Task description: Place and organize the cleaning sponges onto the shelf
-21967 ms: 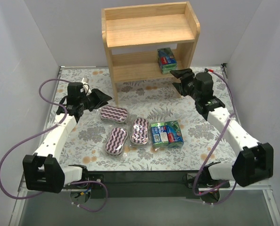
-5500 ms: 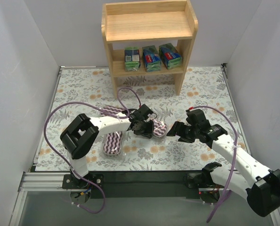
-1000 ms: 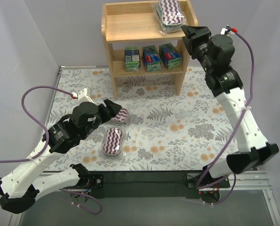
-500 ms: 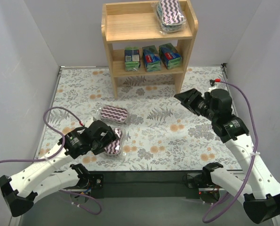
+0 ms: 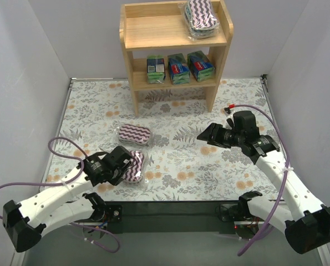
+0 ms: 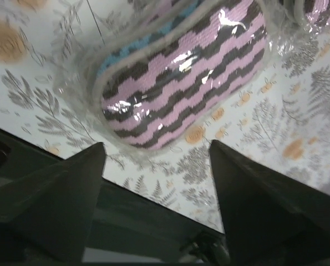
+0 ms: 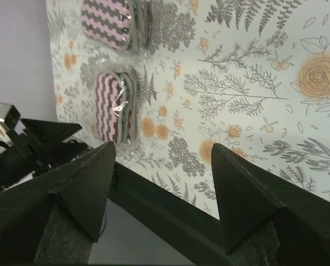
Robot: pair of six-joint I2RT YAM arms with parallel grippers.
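One purple-striped sponge (image 5: pixel 199 15) lies on the right of the shelf's (image 5: pixel 153 34) top tier. Three boxy packs (image 5: pixel 178 68) stand in a row on the lower tier. Two more wrapped striped sponges lie on the table, a far one (image 5: pixel 134 134) and a near one (image 5: pixel 135 166). My left gripper (image 5: pixel 127 162) is open beside the near sponge. In the left wrist view that sponge (image 6: pixel 181 72) lies just beyond the gripper (image 6: pixel 156 160), with nothing between the fingers. My right gripper (image 5: pixel 204 136) hangs open and empty over mid-table. Its wrist view shows both sponges (image 7: pixel 106 22) (image 7: pixel 116 108) far off.
The floral tablecloth (image 5: pixel 231 160) covers the table. The black front edge (image 5: pixel 170 209) runs just in front of the near sponge. White walls close in the left, right and back. The left arm's purple cable (image 5: pixel 59 145) loops over the left of the table.
The right arm came down from the shelf top, leaving a sponge there, and now hangs over mid-table. The left arm dropped low, up to the near sponge.
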